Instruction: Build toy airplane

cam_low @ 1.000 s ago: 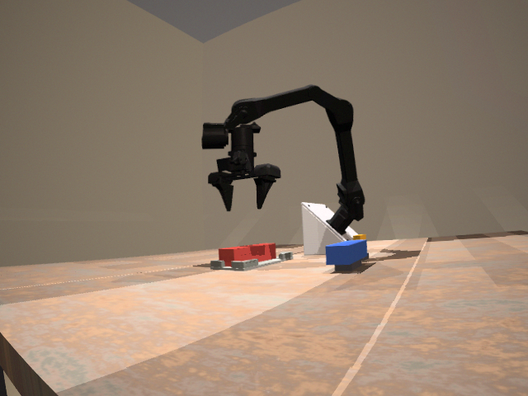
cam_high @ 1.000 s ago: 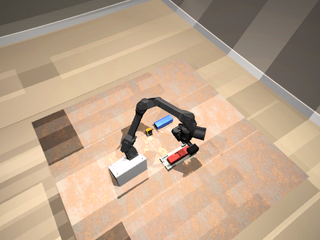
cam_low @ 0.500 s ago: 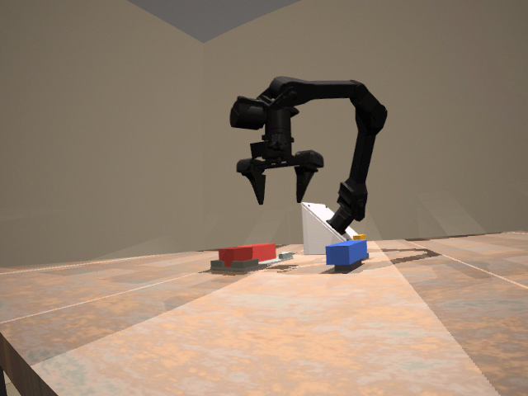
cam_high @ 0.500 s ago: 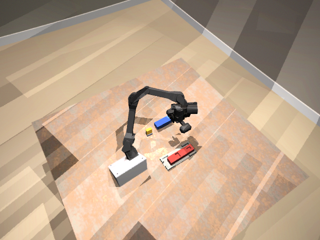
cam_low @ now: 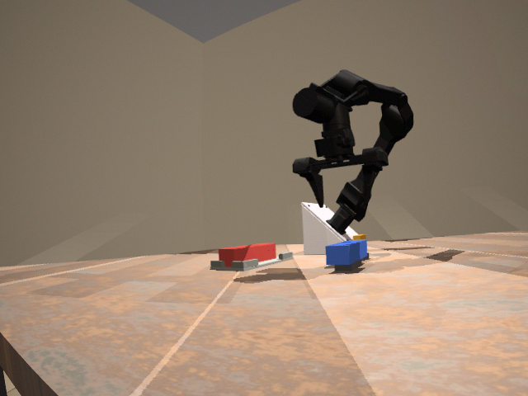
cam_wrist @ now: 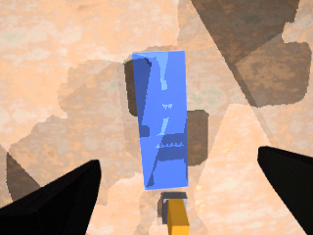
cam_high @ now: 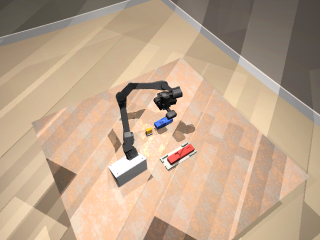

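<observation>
One big worktop, mottled orange [cam_high: 219,180] [cam_low: 298,323] [cam_wrist: 39,34], holds everything, and its near edge is cut off in the top view. One black jointed arm [cam_high: 125,118] [cam_low: 396,121] bends over it. Its one gripper [cam_high: 165,108] [cam_low: 337,205] [cam_wrist: 180,161] is spread wide with nothing in it, above the blue piece. In the outside view one finger is hard to pick out against the dark arm. One white box with a sloped top [cam_high: 132,171] [cam_low: 314,238] sits under the arm's foot.

One pale gray jig [cam_high: 169,168] [cam_low: 246,264] has one long red fuselage [cam_high: 180,154] [cam_low: 247,252] in it. From the top, both point from lower left to upper right. One long blue block wing [cam_high: 162,123] [cam_low: 346,252] [cam_wrist: 163,117] lies off the jig, pointing nearly the same way. Something dark under it is mostly hidden. One small yellow tail fin [cam_high: 148,130] [cam_low: 359,236] [cam_wrist: 179,216] stands near the wing; the wrist view cuts it off, and the blue wing partly hides it outside.
</observation>
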Controlling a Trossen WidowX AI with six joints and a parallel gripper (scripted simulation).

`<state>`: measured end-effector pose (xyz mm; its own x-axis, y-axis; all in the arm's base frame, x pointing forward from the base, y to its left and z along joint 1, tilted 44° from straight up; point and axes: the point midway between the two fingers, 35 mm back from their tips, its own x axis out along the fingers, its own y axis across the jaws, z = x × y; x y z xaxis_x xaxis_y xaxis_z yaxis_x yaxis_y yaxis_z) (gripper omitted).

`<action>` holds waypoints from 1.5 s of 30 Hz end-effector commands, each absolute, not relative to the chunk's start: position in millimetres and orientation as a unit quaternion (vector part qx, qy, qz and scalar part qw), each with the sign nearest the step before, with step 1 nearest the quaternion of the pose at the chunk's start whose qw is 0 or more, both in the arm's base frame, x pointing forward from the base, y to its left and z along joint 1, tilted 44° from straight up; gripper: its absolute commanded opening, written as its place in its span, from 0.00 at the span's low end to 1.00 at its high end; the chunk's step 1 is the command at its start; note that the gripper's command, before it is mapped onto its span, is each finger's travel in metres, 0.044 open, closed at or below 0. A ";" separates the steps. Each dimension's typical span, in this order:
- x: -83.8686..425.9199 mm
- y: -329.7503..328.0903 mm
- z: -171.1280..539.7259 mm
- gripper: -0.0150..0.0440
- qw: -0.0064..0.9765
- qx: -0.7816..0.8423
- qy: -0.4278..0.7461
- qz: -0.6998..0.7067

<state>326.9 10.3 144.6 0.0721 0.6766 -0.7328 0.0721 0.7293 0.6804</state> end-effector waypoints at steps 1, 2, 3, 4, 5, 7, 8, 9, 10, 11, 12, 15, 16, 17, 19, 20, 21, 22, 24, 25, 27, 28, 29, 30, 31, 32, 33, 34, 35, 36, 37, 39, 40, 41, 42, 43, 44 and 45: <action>326.8 35.2 125.4 1.00 0.667 0.294 0.646 0.228; 326.8 40.2 120.4 1.00 0.667 0.294 0.646 0.228; 326.8 41.9 118.7 1.00 0.667 0.294 0.646 0.228; 326.8 41.9 118.7 1.00 0.667 0.294 0.646 0.228; 326.8 41.9 118.7 1.00 0.667 0.294 0.646 0.228; 326.9 42.7 117.9 1.00 0.667 0.294 0.646 0.228; 327.2 45.2 115.3 1.00 0.667 0.294 0.646 0.228; 327.5 48.9 111.4 1.00 0.667 0.295 0.646 0.228; 327.7 51.4 108.8 1.00 0.667 0.295 0.646 0.228; 327.7 52.2 108.0 1.00 0.667 0.295 0.646 0.228; 327.7 52.2 108.0 1.00 0.667 0.295 0.646 0.228; 327.9 52.9 107.2 1.00 0.667 0.295 0.646 0.228; 328.0 53.9 106.1 1.00 0.667 0.295 0.646 0.228; 328.2 55.0 104.9 1.00 0.667 0.295 0.646 0.228; 328.6 57.2 102.5 1.00 0.667 0.295 0.646 0.228; 328.8 58.3 101.3 1.00 0.667 0.295 0.646 0.228; 328.9 59.4 100.1 1.00 0.667 0.294 0.646 0.228; 329.1 60.5 98.9 1.00 0.667 0.294 0.646 0.228; 329.4 62.8 96.5 1.00 0.667 0.295 0.646 0.228; 329.5 63.9 95.3 1.00 0.667 0.295 0.646 0.228; 329.7 66.2 92.9 1.00 0.667 0.295 0.646 0.228; 329.8 67.3 91.7 1.00 0.667 0.295 0.646 0.228; 329.9 68.4 90.6 1.00 0.667 0.295 0.645 0.228; 330.0 69.6 89.4 1.00 0.667 0.295 0.645 0.228; 330.1 70.7 88.2 1.00 0.667 0.295 0.645 0.228; 330.1 71.9 87.1 1.00 0.667 0.295 0.645 0.228; 330.2 73.0 85.9 1.00 0.667 0.295 0.645 0.228; 330.2 74.1 84.7 1.00 0.667 0.295 0.645 0.228; 330.3 75.3 83.6 1.00 0.667 0.295 0.645 0.229; 330.3 76.4 82.4 1.00 0.667 0.295 0.645 0.229; 330.3 77.6 81.3 1.00 0.667 0.295 0.645 0.229; 330.3 79.9 79.0 1.00 0.667 0.295 0.645 0.229; 330.3 80.8 78.1 1.00 0.666 0.295 0.645 0.229; 330.3 81.4 77.5 1.00 0.666 0.295 0.645 0.229; 330.3 81.6 77.3 1.00 0.666 0.295 0.645 0.229; 330.3 81.6 77.3 0.96 0.666 0.295 0.645 0.229; 330.3 81.6 77.3 0.91 0.666 0.295 0.645 0.229; 330.3 81.6 77.3 0.87 0.666 0.295 0.645 0.229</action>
<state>330.4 79.9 78.5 0.0625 0.6834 -0.7274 0.0718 0.7238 0.6862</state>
